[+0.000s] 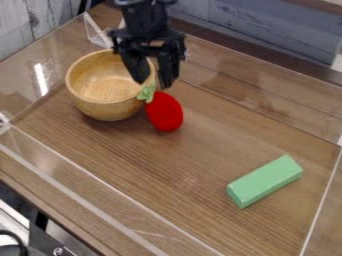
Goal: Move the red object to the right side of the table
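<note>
The red object (166, 113), a small strawberry shape with a green leafy top, lies on the dark wood table (201, 150) against the right side of the wooden bowl (102, 85). My gripper (152, 79) hangs just above and behind the red object, over the bowl's right rim. Its black fingers (135, 68) point down and stand apart with nothing between them. The fingertips are close to the green leaves, but I cannot tell whether they touch.
A green rectangular block (263, 181) lies at the front right. Clear acrylic walls (80, 190) edge the table. A clear plastic stand (104, 33) stands behind the bowl at the back left.
</note>
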`<state>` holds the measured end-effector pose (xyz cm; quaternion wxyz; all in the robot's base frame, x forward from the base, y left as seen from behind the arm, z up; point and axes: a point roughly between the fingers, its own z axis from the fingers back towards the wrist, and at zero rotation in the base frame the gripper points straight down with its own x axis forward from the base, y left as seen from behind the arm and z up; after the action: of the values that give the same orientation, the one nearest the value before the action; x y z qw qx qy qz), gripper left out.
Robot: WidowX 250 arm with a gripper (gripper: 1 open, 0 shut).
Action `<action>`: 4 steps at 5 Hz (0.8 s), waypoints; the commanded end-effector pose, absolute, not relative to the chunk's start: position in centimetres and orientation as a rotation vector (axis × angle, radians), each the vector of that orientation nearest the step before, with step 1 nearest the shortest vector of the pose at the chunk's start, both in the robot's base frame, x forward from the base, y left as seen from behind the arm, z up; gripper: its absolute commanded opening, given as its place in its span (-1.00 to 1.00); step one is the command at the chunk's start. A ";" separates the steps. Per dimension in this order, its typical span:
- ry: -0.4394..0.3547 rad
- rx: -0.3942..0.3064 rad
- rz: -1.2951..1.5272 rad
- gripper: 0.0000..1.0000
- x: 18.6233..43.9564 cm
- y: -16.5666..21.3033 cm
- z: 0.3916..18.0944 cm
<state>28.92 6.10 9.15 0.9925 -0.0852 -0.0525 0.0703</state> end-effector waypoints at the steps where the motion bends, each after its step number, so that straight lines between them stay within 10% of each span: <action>1: -0.134 -0.150 0.141 -1.00 28.7 5.8 9.0; 4: -0.156 -0.173 -0.148 -1.00 30.3 1.9 11.7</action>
<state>29.61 1.75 9.84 0.9921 -0.0946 -0.0470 -0.0670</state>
